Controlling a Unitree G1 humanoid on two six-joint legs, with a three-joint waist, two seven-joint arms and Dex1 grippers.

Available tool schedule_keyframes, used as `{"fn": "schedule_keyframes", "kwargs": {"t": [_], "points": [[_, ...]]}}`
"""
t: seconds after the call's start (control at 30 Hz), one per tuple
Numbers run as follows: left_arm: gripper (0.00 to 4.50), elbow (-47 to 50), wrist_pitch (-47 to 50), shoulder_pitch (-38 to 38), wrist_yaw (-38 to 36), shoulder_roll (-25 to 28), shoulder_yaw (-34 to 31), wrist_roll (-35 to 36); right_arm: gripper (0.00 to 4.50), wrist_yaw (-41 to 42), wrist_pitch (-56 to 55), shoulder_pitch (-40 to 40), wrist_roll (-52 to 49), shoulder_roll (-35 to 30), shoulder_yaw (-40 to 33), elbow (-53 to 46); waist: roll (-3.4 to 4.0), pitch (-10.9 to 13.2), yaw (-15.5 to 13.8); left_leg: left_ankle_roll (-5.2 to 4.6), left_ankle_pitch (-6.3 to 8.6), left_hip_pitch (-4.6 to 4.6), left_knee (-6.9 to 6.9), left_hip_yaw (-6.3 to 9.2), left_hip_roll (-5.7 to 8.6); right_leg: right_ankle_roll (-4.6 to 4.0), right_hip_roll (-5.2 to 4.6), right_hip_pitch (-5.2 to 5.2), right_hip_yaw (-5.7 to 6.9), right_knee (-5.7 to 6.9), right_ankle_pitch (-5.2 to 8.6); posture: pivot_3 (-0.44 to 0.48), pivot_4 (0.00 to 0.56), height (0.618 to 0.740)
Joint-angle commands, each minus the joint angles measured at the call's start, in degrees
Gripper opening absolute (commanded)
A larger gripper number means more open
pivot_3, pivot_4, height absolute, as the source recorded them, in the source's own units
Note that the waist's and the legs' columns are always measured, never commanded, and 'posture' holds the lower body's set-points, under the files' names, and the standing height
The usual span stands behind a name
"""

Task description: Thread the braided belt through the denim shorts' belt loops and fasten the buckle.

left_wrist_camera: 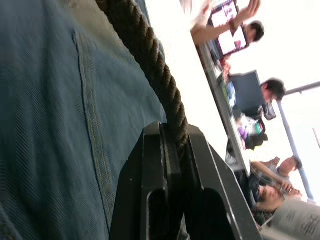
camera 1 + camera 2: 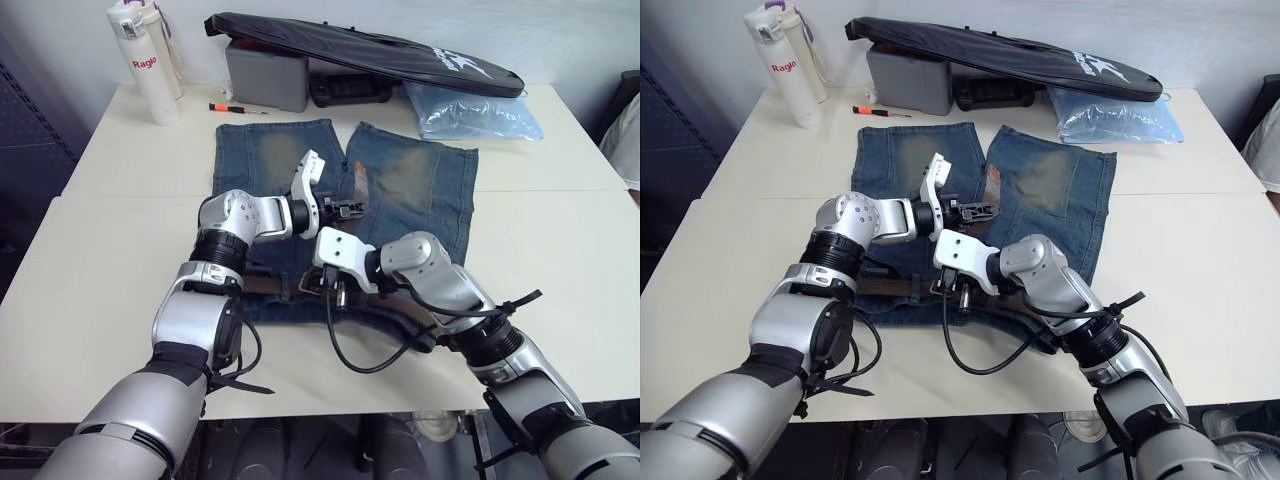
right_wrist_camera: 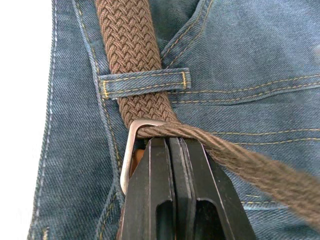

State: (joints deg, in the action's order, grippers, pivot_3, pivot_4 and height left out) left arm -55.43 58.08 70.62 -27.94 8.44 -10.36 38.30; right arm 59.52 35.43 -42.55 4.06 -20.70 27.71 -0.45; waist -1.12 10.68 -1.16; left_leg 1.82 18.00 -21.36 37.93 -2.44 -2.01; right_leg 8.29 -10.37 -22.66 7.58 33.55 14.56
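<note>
Left eye view: the denim shorts (image 2: 400, 190) lie flat on the bench (image 2: 110, 270), both arms over the waistband. Left wrist view — the left gripper (image 1: 175, 150) has its 2 fingers pinched on the braided belt (image 1: 150, 65). Right wrist view — the right gripper (image 3: 172, 145) has its fingers closed together, tips touching the buckle (image 3: 131, 150), beside a belt loop (image 3: 145, 82) the belt runs under.

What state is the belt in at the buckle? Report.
Through, unfastened: belt passes under a loop and through the buckle; the left gripper pinches it.
</note>
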Motion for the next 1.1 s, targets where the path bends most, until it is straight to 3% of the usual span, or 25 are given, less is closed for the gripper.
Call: {"fn": "schedule_keyframes", "kwargs": {"t": [0.03,0.27,0.5,0.73,0.83,0.97,1.1], "points": [[0.00,3.1,-4.7,9.6,-2.2,-1.2,-7.4,4.8,0.18,5.1,1.8,3.7,-1.1,2.0,8.8,3.7,0.00,0.0,0.0,0.00,0.00,0.00,0.00,0.00,0.00,0.00,0.00,0.00,0.00,0.01,0.00,0.000,0.150,0.740],[0.00,0.8,-4.1,14.8,-3.8,-0.1,-10.7,5.0,0.18,6.5,2.9,3.2,-1.6,2.3,9.5,4.4,0.01,0.0,0.0,0.00,0.00,-0.07,0.00,0.00,0.00,0.00,0.00,-0.06,0.01,0.00,0.00,0.000,0.150,0.740],[0.00,4.5,-0.6,16.7,-8.1,-3.0,-5.8,3.1,0.18,8.2,6.5,2.2,-1.9,2.1,10.5,5.2,0.01,0.0,0.2,0.00,0.00,-0.13,-0.02,-0.01,0.00,0.01,0.00,-0.11,0.02,-0.02,0.00,0.000,0.150,0.740],[0.00,8.1,0.4,16.2,-6.7,-2.6,-6.9,3.2,0.18,9.8,11.4,1.6,-1.8,1.4,11.8,5.0,0.04,0.0,0.2,-0.03,0.02,-0.14,-0.04,-0.01,0.01,0.02,0.00,-0.12,0.01,-0.04,0.00,0.000,0.150,0.740],[0.00,14.7,3.6,12.4,-6.6,-0.5,-4.5,2.2,0.18,9.7,9.9,1.5,-1.7,1.4,11.2,5.4,0.04,0.0,0.2,-0.03,0.02,-0.16,-0.04,-0.01,0.01,0.02,0.00,-0.13,0.02,-0.05,0.00,0.000,0.150,0.740],[0.00,30.6,12.1,-0.7,-4.6,4.5,1.3,0.6,0.18,8.5,10.1,0.8,-3.5,1.9,6.7,5.1,0.06,0.1,1.1,-0.02,0.03,-0.13,-0.10,-0.02,0.00,0.04,0.00,-0.14,-0.01,-0.03,0.01,0.000,0.150,0.740],[0.00,40.9,17.8,-9.8,-2.8,7.4,1.0,1.1,0.18,8.3,11.5,0.4,-5.1,0.6,4.6,2.8,0.06,0.1,1.5,0.01,0.04,-0.07,-0.21,-0.05,-0.01,0.06,0.01,-0.16,-0.03,-0.06,0.03,0.000,0.150,0.740]]}}
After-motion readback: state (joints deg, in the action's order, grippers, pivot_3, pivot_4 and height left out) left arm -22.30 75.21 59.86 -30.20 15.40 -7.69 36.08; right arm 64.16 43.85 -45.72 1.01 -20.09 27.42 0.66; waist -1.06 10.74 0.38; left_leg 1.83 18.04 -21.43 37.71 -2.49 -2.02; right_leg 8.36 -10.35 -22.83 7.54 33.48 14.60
